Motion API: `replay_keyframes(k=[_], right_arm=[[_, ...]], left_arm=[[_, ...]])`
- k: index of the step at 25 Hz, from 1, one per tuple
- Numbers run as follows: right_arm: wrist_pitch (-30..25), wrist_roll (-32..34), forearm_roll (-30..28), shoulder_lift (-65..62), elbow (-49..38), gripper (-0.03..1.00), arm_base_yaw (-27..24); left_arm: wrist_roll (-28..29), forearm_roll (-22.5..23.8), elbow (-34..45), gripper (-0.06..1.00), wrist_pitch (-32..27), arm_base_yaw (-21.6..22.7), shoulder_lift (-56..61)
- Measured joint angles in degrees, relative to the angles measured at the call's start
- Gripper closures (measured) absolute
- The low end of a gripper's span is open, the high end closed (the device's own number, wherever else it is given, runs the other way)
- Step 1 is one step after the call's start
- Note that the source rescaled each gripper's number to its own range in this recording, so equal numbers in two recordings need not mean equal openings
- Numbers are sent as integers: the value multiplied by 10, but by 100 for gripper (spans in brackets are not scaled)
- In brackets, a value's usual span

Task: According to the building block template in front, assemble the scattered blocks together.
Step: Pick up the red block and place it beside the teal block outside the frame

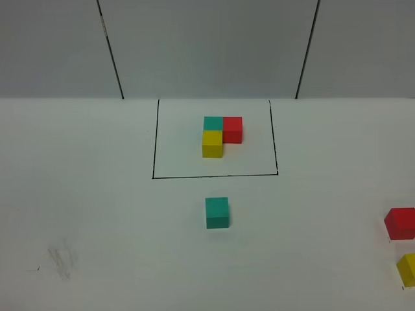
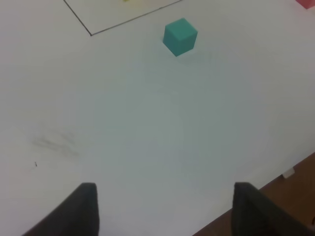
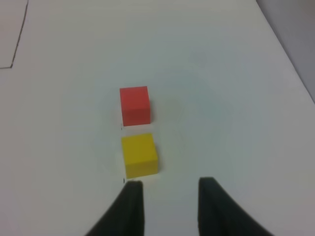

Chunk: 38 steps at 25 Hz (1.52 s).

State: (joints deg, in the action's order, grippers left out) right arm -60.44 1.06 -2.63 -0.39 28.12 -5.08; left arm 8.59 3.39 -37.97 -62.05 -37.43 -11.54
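Template cubes (image 1: 220, 135), an L-shaped trio of teal, red and yellow, sit inside the thin black-lined rectangle (image 1: 214, 175) as your pattern. The loose matte teal cube (image 1: 217, 212) sits just in front of it, likely as the starting corner, while the loose red cube (image 1: 400, 223) and loose yellow cube (image 1: 407, 269) lie well off right. Your left gripper (image 2: 165, 189) gapes wide and empty; your right gripper (image 3: 170, 183), partly open, holds nothing, with that yellow cube just ahead.

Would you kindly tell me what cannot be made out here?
Exterior high: the loose red cube and yellow cube are cut by the right edge.
Left wrist: the template's cubes lie mostly beyond the top edge; only its black frame shows.
Right wrist: the teal cube is outside the frame.
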Motion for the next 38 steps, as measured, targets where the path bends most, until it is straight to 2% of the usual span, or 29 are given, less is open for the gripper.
replay_keyframes(k=[7, 11, 21, 30, 38], right_arm=[[0, 0, 0, 0, 0, 97, 0], [0, 0, 0, 0, 0, 97, 0], [0, 0, 0, 0, 0, 97, 0], [0, 0, 0, 0, 0, 97, 0], [0, 0, 0, 0, 0, 97, 0]], left_arm=[[12, 8, 47, 57, 15, 0, 76], [24, 13, 81, 57, 3, 0, 87], [39, 13, 87, 57, -4, 7, 88], [39, 13, 87, 57, -3, 187, 88], [39, 13, 87, 57, -3, 316, 88]])
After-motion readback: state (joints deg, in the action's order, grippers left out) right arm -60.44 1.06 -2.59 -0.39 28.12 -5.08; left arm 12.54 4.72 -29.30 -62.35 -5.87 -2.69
